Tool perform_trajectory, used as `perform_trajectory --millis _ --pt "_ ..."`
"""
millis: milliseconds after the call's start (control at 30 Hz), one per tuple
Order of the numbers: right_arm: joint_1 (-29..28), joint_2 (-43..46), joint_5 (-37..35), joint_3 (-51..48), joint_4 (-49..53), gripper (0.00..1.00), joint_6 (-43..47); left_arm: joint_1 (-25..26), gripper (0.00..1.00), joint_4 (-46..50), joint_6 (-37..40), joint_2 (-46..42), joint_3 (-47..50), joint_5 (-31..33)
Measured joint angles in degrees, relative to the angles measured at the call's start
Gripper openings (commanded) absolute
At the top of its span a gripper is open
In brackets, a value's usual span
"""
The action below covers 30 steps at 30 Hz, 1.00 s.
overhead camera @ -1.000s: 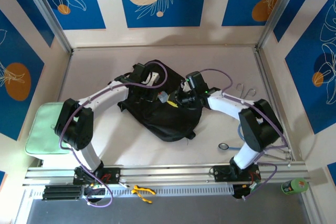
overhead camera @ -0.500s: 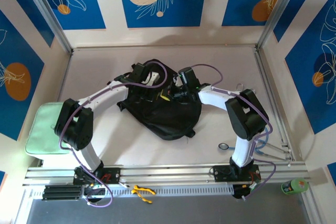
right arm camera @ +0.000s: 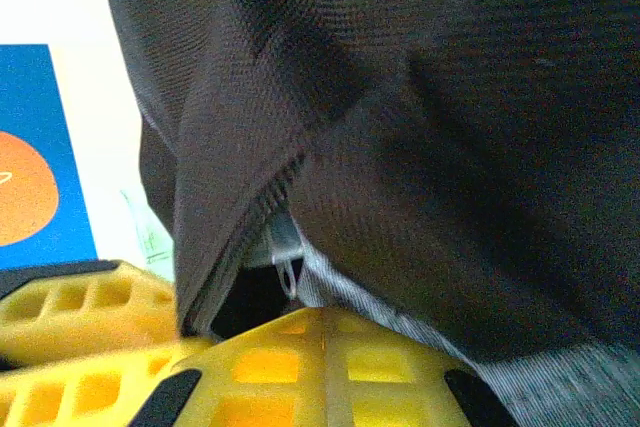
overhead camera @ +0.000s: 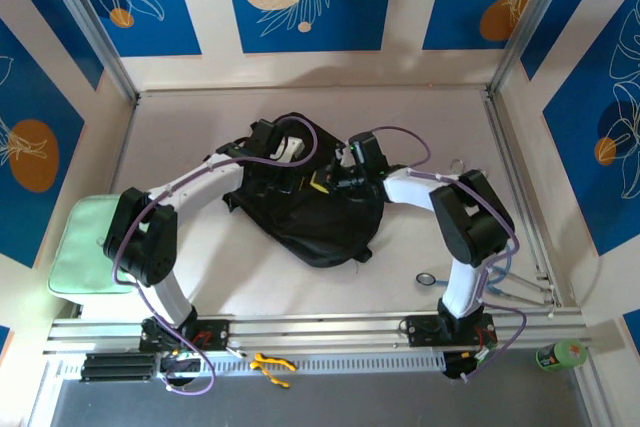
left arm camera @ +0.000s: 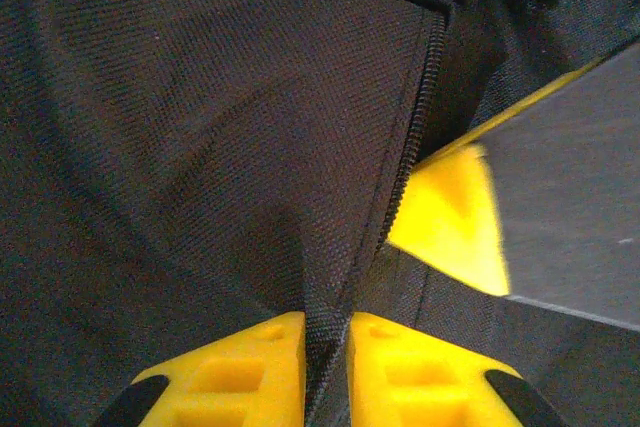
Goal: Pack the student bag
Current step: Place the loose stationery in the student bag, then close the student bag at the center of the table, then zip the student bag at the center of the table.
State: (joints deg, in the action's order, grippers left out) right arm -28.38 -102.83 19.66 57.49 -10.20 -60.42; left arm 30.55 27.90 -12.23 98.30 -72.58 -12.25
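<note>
The student bag (overhead camera: 315, 222), a black fabric backpack, lies slumped in the middle of the table. My left gripper (overhead camera: 292, 183) is at its top opening. In the left wrist view the left gripper (left arm camera: 327, 347) is shut on a fold of the bag's fabric (left arm camera: 200, 127) right beside the zip (left arm camera: 420, 97). My right gripper (overhead camera: 327, 185) meets it from the right, at the same opening. In the right wrist view the right gripper (right arm camera: 322, 332) has its yellow fingers pressed together. A small metal zip pull (right arm camera: 287, 269) hangs just above and left of their tips; I cannot tell whether it is pinched.
A pale green flat pad (overhead camera: 88, 244) overhangs the table's left edge. Metal scissors (overhead camera: 468, 169) lie at the right, and a small ring tool (overhead camera: 427, 278) and blue pens (overhead camera: 500, 285) near the right arm's base. Something white (overhead camera: 290, 150) shows on the left gripper's mount.
My right arm has swung left, bringing its gripper up to the bag's opening beside the left gripper, and its fingers have closed. The left gripper has kept its hold on the fabric.
</note>
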Motion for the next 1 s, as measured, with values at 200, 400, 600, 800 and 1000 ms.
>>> perform_trajectory --millis 200,400,600,800,1000 --pt "1.64 9.14 -3.43 -1.92 3.98 0.27 3.63 -0.04 0.41 -0.09 -1.44 0.0 -0.26 -2.93" --pt "1.7 15.5 -10.4 -2.54 10.58 0.43 9.51 -1.77 0.6 -0.55 -4.11 -2.6 -0.04 -3.98" --pt "-0.13 13.38 -16.98 2.25 21.44 0.57 14.21 -6.43 0.7 -1.97 -9.33 -10.91 3.98 -0.24" --pt "-4.09 8.02 -22.86 10.23 29.35 0.63 15.69 -11.04 0.72 -3.08 -16.57 -16.94 13.42 3.74" --pt "-9.6 5.46 -27.34 18.84 36.46 0.61 26.36 -17.57 0.78 -3.65 -22.36 -21.9 21.57 3.37"
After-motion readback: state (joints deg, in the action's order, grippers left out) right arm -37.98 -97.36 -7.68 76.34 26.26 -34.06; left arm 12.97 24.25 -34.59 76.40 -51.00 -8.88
